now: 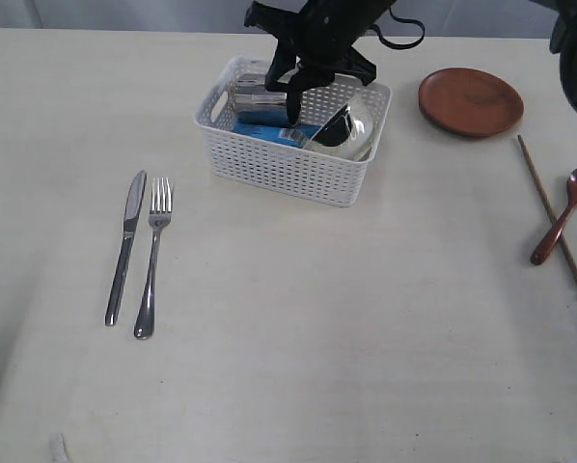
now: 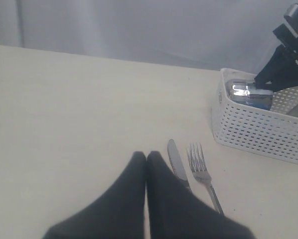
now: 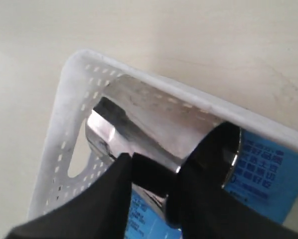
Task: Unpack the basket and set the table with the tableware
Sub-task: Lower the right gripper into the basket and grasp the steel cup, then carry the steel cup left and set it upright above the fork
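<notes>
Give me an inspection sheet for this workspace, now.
Surface: pale table, no spills seen.
Job's things: knife and fork side by side, left; plate, spoon, chopsticks right; steel cup and bowl in basket.
Clutter: blue packet in basket.
Tools: left tool shut, empty; right tool in basket at steel cup, grip unclear.
Cables: black loop behind right arm.
Surroundings: pale backdrop.
</notes>
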You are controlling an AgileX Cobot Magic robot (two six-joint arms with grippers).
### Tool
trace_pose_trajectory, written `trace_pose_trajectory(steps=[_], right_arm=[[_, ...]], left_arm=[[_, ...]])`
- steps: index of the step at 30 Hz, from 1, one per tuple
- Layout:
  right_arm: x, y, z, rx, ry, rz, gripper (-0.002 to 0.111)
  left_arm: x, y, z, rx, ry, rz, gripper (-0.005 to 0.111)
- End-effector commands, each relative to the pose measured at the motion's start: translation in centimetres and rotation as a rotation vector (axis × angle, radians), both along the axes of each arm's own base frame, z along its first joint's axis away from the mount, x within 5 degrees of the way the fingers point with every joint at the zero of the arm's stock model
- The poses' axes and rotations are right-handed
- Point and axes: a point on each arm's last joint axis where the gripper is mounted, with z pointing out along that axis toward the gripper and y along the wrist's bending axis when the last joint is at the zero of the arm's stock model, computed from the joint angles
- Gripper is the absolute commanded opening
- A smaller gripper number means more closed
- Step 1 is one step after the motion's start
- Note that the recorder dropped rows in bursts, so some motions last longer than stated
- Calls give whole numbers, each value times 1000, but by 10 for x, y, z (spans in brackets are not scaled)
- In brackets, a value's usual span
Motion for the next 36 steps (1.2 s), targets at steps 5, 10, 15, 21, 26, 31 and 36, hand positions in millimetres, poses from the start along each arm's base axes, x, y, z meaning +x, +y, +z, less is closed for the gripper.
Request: trace_pose_trajectory(steps=[5,10,15,21,26,31,36], right_arm=[[-6,8,30,5,-139,110,-1],[-22,14,80,3,-289,202,-1],[-45,23,124,-13,-412,290,-1],[-76,62,154,-141,-497,481,-1],[-99,107,152,-231,-555,583,-1],[-113,147,119,-306,-545,667,-1],[-114,171,66,-408,-505,726,-1]], left_arm=[[0,0,0,-6,-11,1,0],[0,0,0,-6,-11,1,0],[0,0,0,-6,-11,1,0],[0,0,0,-6,-11,1,0],[0,0,0,-6,-11,1,0],[0,0,0,-6,-11,1,0],[0,0,0,-6,-11,1,0]])
